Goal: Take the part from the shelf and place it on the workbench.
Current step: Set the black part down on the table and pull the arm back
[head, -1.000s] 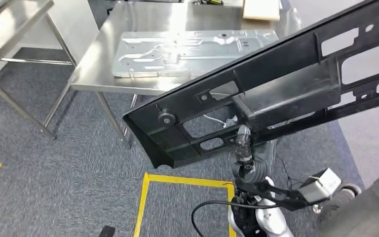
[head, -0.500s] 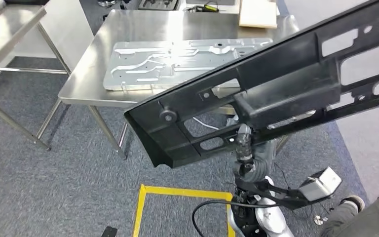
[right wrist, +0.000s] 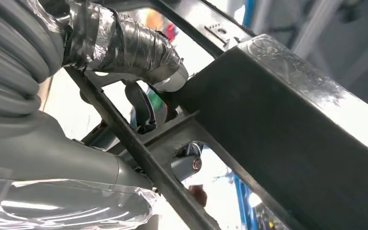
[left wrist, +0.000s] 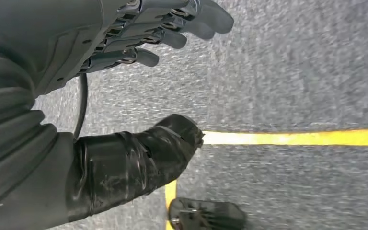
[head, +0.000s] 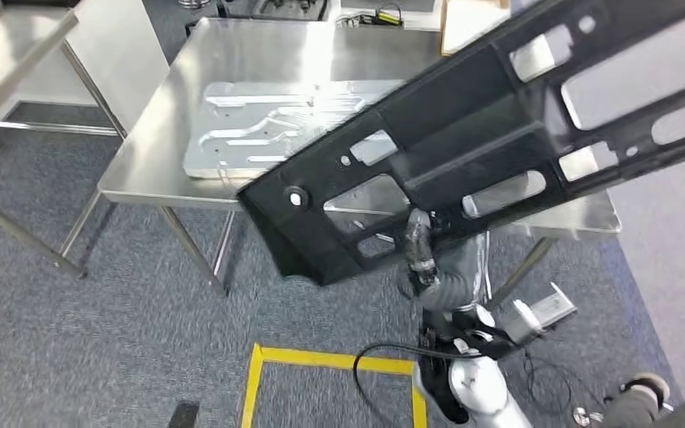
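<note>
A long black plastic part (head: 499,134) with several cut-outs hangs tilted in front of me, its lower end over the near edge of the steel workbench (head: 259,53). My right hand (head: 421,254) grips it from below near the middle. In the right wrist view the taped thumb (right wrist: 124,43) presses against a rib of the black part (right wrist: 278,120), with fingers hooked through an opening. My left hand (left wrist: 76,57) hangs beside my body above the carpet, fingers apart and holding nothing.
A flat stamped metal plate (head: 259,134) lies on the workbench's left half. A pale board (head: 468,18) sits at its far edge. Another steel table (head: 18,45) stands at the left. Yellow tape (head: 321,359) marks the carpet; a person's shoe (head: 647,392) is at bottom right.
The whole view has shifted nearer to the workbench. The black part has tipped up and now overlaps the tabletop and the plate, still in my right hand.
</note>
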